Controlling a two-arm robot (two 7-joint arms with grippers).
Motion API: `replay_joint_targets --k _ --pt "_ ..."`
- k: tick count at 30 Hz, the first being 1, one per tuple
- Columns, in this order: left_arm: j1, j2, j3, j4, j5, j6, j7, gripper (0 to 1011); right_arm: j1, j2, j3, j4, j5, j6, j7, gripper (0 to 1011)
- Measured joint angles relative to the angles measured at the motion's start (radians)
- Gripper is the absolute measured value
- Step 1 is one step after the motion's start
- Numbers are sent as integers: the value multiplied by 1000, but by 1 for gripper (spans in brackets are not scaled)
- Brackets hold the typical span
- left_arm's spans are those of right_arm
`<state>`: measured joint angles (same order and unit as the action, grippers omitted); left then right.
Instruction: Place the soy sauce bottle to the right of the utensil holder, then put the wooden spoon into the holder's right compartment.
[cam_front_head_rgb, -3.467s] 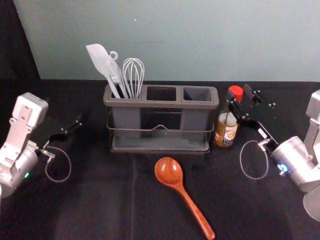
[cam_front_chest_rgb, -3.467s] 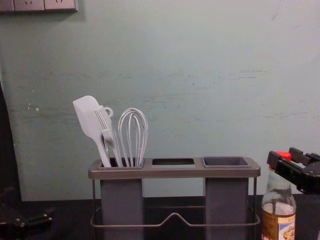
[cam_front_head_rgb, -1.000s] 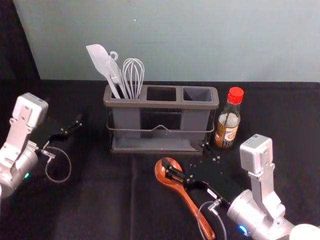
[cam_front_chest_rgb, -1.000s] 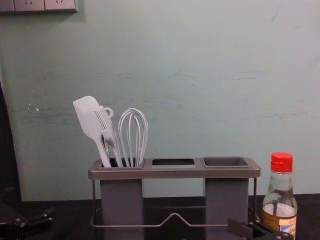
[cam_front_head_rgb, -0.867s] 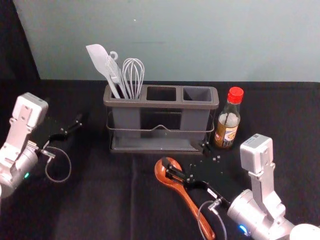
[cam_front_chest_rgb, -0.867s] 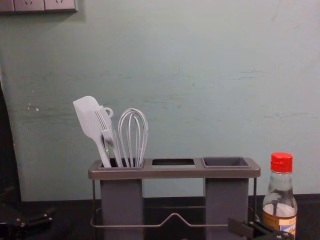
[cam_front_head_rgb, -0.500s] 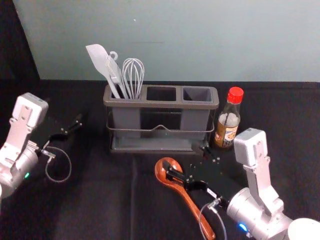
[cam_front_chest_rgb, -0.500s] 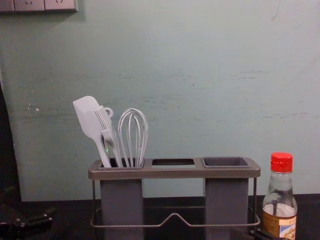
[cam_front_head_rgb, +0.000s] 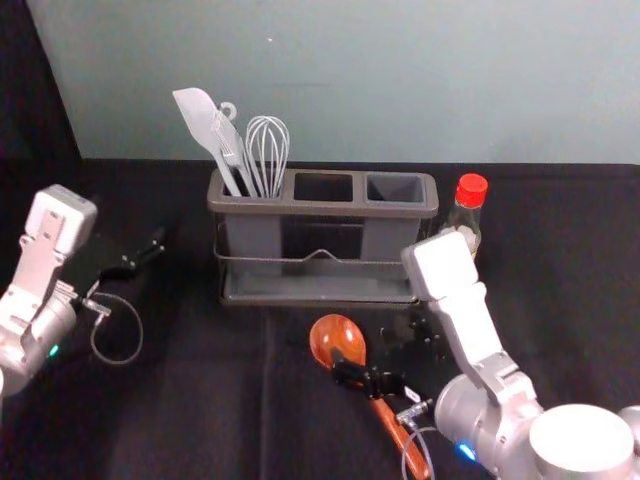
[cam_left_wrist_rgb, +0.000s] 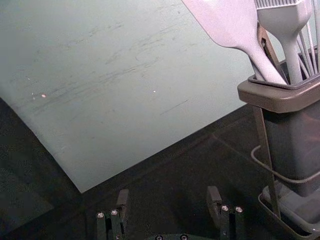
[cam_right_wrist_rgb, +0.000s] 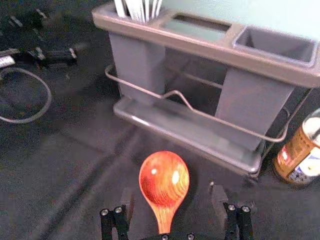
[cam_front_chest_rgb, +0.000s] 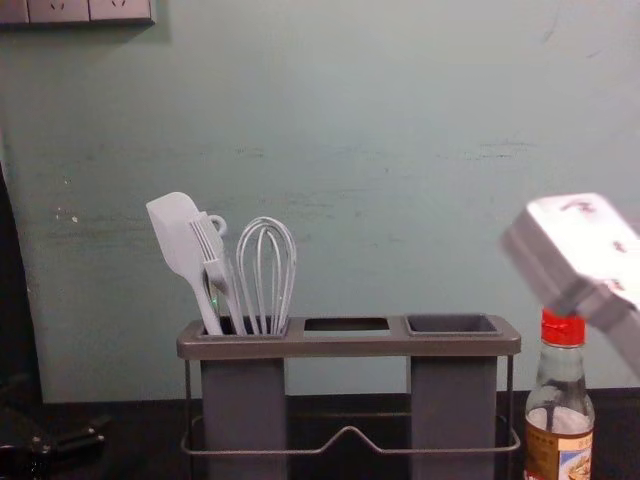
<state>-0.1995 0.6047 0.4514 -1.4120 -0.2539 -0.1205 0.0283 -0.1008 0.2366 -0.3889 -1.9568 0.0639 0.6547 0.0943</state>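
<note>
At six o'clock from the holder (cam_front_head_rgb: 322, 209), the wooden spoon (cam_front_head_rgb: 336, 334) is framed by the widely opened right tool (cam_front_head_rgb: 377, 340); at nine, the left tool (cam_front_head_rgb: 129, 221) is parked wide.

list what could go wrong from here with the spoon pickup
The spoon lies flat between the open fingers of the right pincer, so it might twist or slip as they close.
The bottle stands close to the holder's right end; the right arm could knock it while lifting.
The spoon must be tipped upright, and may catch the right compartment's rim.
</note>
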Motion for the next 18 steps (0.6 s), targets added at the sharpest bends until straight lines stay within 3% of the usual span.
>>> replay_joint_targets --k 4,9,18 --pt "0 0 0 0 0 0 0 1000 34 -31 -5 8 -9 109 -4 1000" --pt "0 0 0 0 0 0 0 1000 74 -58 -2 47 -6 170 15 1000" --pt "0 0 0 0 0 0 0 1000 126 -84 -2 125 -3 194 60 1000"
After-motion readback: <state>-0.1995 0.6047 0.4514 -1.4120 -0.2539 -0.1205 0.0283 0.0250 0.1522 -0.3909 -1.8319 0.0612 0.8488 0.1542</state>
